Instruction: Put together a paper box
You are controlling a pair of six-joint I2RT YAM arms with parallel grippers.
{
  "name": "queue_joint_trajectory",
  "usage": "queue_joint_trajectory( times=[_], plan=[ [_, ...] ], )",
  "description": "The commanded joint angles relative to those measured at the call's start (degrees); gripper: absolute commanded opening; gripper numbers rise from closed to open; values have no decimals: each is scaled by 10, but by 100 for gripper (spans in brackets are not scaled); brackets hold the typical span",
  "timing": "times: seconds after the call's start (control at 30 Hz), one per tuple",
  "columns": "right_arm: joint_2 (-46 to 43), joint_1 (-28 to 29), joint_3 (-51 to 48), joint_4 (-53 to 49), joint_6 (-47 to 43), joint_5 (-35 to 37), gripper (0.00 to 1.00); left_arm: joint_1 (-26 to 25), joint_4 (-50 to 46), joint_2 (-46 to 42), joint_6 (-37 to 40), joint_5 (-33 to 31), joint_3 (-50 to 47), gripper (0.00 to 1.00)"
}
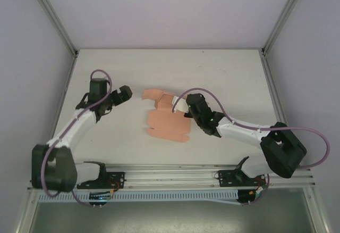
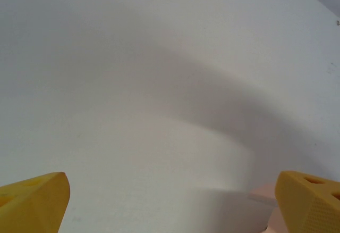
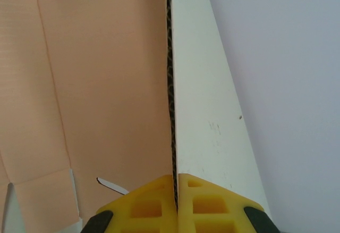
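Observation:
The paper box (image 1: 166,118) is a salmon-pink die-cut sheet lying mid-table, its back panel folded up. My right gripper (image 1: 187,107) is shut on that raised panel. In the right wrist view the yellow fingers (image 3: 154,206) pinch the panel's corrugated edge (image 3: 170,105), pink face on the left and white table (image 3: 202,110) on the right. My left gripper (image 1: 126,94) hovers open just left of the sheet's upper-left flap. Its yellow fingertips (image 2: 37,201) stand wide apart over bare table, and a pink corner of the paper box (image 2: 263,196) shows by the right fingertip.
The white table (image 1: 223,73) is framed by aluminium posts at the back corners and grey walls. A rail with the arm bases (image 1: 170,174) runs along the near edge. Free room lies behind the sheet and on both sides of it.

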Motion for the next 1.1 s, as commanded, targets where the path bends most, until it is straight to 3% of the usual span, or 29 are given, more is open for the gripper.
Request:
queue_joint_trajectory(
  times=[0.0,0.1,0.17,0.27,0.43,0.5,0.7,1.07],
  plan=[
    [1,9,10,-12,-5,-4,0,3,51,61,36,100,41,99],
    [8,12,12,-14,-4,5,0,1,117,116,65,223,50,99],
    [13,12,7,0,-6,13,0,-8,123,142,84,262,55,99],
    [19,13,11,-3,1,24,0,-33,123,160,116,263,50,94],
    [37,13,9,15,11,43,0,-62,193,168,97,293,4,68],
    [45,13,12,16,13,54,0,-72,227,168,93,303,-18,64],
    [52,17,7,17,16,64,0,-89,260,168,102,311,-55,59],
    [73,24,27,3,-12,92,0,-109,366,161,125,344,-106,60]
  ],
)
